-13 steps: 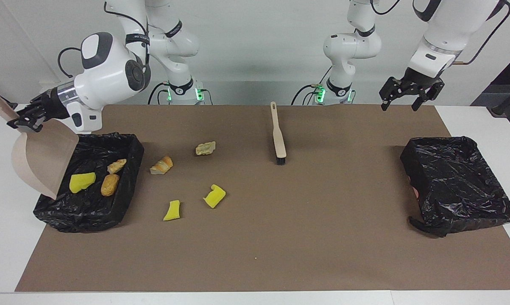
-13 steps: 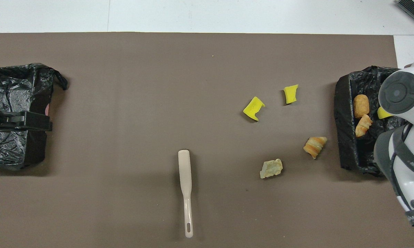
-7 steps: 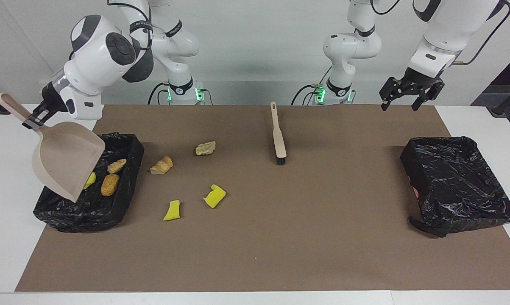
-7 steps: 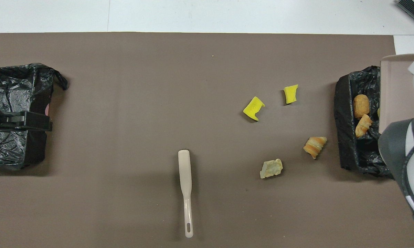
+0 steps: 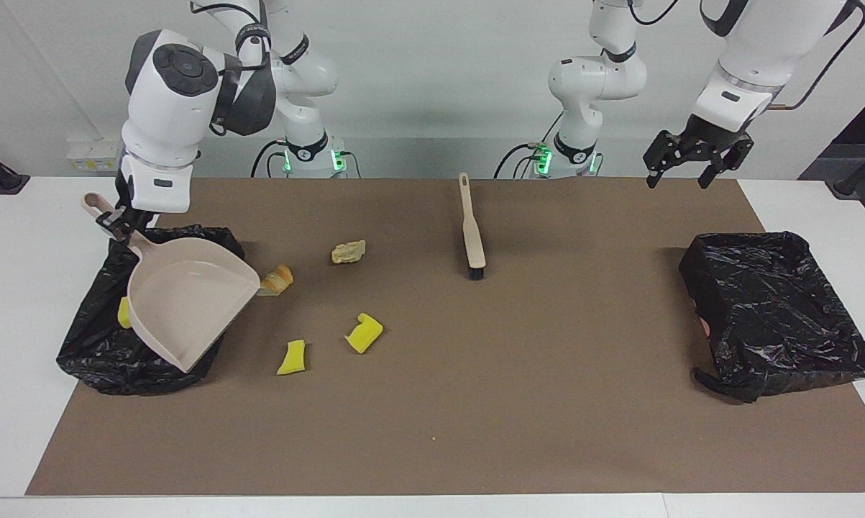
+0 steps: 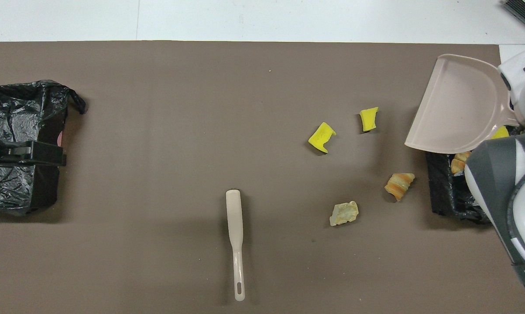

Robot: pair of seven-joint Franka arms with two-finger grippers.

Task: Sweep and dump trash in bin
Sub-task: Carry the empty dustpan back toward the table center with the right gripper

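My right gripper (image 5: pixel 114 219) is shut on the handle of the beige dustpan (image 5: pixel 188 298), which hangs nearly level and empty over the black bin (image 5: pixel 87 352) at the right arm's end. The pan hides most of the bin; one yellow scrap (image 5: pixel 124 312) shows in it, and the overhead view shows an orange chunk (image 6: pixel 461 160) there too. On the mat lie two yellow sponge bits (image 5: pixel 364 332) (image 5: pixel 292 357), a pale bread chunk (image 5: pixel 349 252) and a striped orange chunk (image 5: pixel 280 279) at the pan's lip. My left gripper (image 5: pixel 678 178) waits open and raised.
The beige brush (image 5: pixel 472 230) lies on the brown mat near the robots, bristles away from them. A second black-lined bin (image 5: pixel 777 309) stands at the left arm's end, with no trash showing in it; in the overhead view the left gripper (image 6: pixel 39 153) covers part of it.
My right arm has swung the dustpan from its steep tilt at the bin's outer edge across the bin toward the mat and levelled it. It now covers most of the bin's scraps. The left arm is still.
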